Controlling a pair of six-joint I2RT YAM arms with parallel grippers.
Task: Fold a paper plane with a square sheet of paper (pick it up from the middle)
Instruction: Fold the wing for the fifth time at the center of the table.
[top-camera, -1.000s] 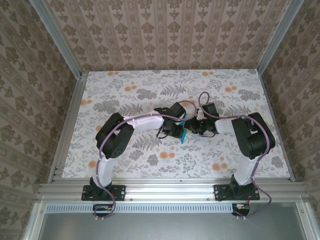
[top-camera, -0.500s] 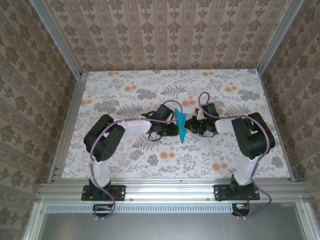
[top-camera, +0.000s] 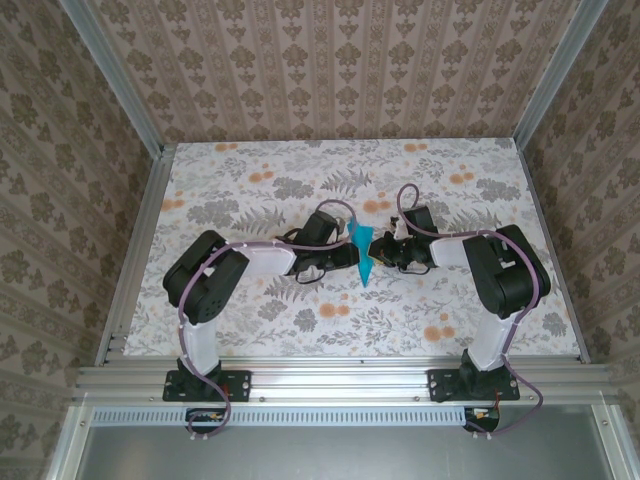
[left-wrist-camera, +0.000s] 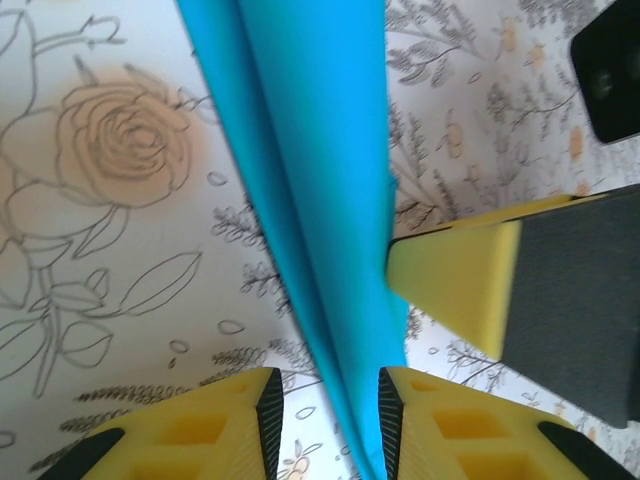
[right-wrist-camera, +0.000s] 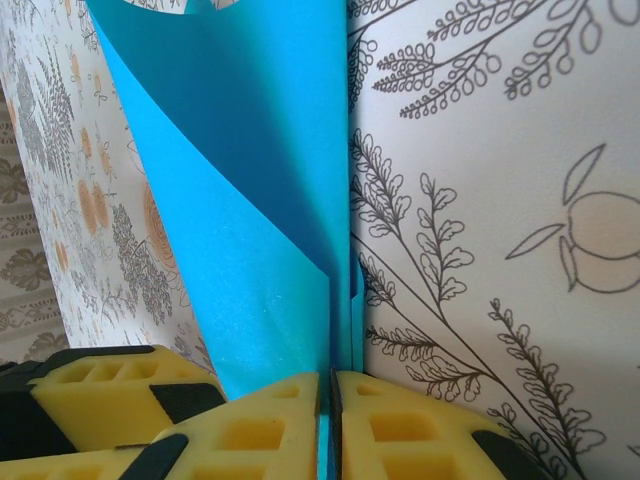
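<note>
From above, the paper plane (top-camera: 362, 255) stands on edge near the middle of the floral table (top-camera: 250, 190), a narrow cyan dart with its long axis running far to near, the wider end far and the point toward the arm bases. The left gripper (top-camera: 347, 258) is just on its left side and the right gripper (top-camera: 379, 250) just on its right, so both arms meet it from opposite flanks and neither is clearly nearer. In the left wrist view the paper plane (left-wrist-camera: 310, 200) runs lengthwise down the frame and passes through the gap of the left gripper (left-wrist-camera: 330, 405). Its yellow jaws stand apart, with bare table showing between the paper and one of them, so it brackets the fold without pinching it. One foam finger (left-wrist-camera: 455, 285) of the other arm presses against the paper's side. In the right wrist view the right gripper (right-wrist-camera: 328, 400) has its jaws together on the lower edge of the paper plane (right-wrist-camera: 250, 200), which rises from that pinch as an opening flap. Any pressing of the crease would likely run along that far-to-near axis.
</note>
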